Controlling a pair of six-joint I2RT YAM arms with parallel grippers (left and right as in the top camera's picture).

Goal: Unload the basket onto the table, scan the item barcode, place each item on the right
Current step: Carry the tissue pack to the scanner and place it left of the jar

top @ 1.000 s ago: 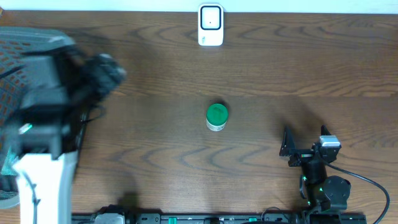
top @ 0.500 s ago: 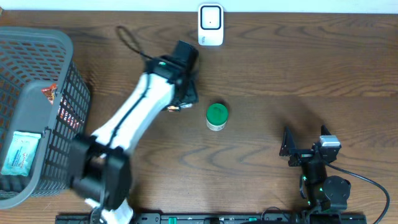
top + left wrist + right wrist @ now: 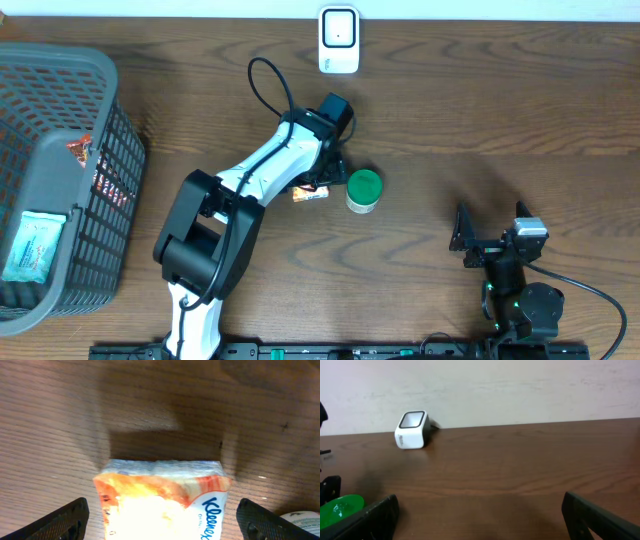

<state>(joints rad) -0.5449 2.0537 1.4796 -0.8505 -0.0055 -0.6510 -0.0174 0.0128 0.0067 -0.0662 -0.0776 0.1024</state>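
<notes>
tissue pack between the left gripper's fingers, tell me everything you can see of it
The tissue pack is a small soft packet in glossy plastic film, orange and white, with "Kleenex" in blue near one end. It looks full and sealed. It lies flat on the wooden table, directly under the left gripper, whose open fingers stand clear of both its sides without touching. A green-lidded tub stands close beside it, apart.

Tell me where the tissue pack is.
In the overhead view the tissue pack lies near the centre of the table, just left of the green-lidded jar.
</notes>
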